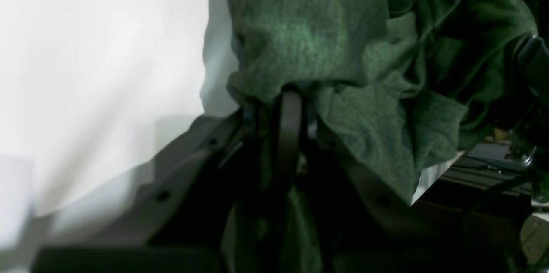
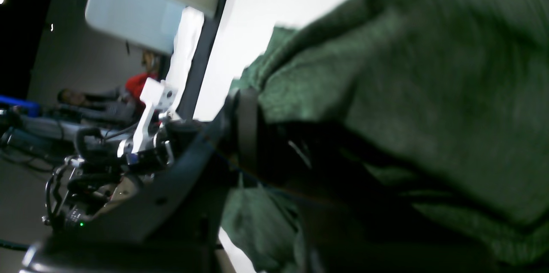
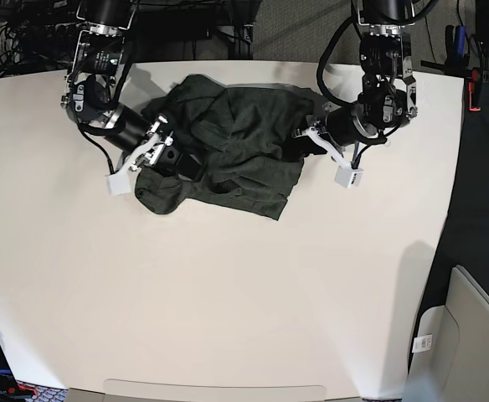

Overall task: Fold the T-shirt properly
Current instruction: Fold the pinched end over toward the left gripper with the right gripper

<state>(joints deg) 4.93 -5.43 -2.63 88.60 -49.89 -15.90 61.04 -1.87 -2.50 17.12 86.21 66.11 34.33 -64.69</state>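
The T-shirt (image 3: 244,142) is a dark green knit garment lying bunched and creased on the far middle of the white table. My left gripper (image 3: 301,138) is at its right edge in the base view. In the left wrist view the left gripper (image 1: 291,97) is shut, with T-shirt fabric (image 1: 309,33) pinched and draped over its tips. My right gripper (image 3: 182,163) is at the garment's left side. In the right wrist view the right gripper (image 2: 246,106) is shut in a fold of the T-shirt (image 2: 407,71), which hides most of its fingers.
The white table (image 3: 228,293) stretches wide toward the near edge. White camera blocks hang off both wrists (image 3: 347,177) (image 3: 117,182). Cables and dark equipment (image 3: 27,33) sit beyond the far edge. A grey seat (image 3: 462,335) stands off the table's right corner.
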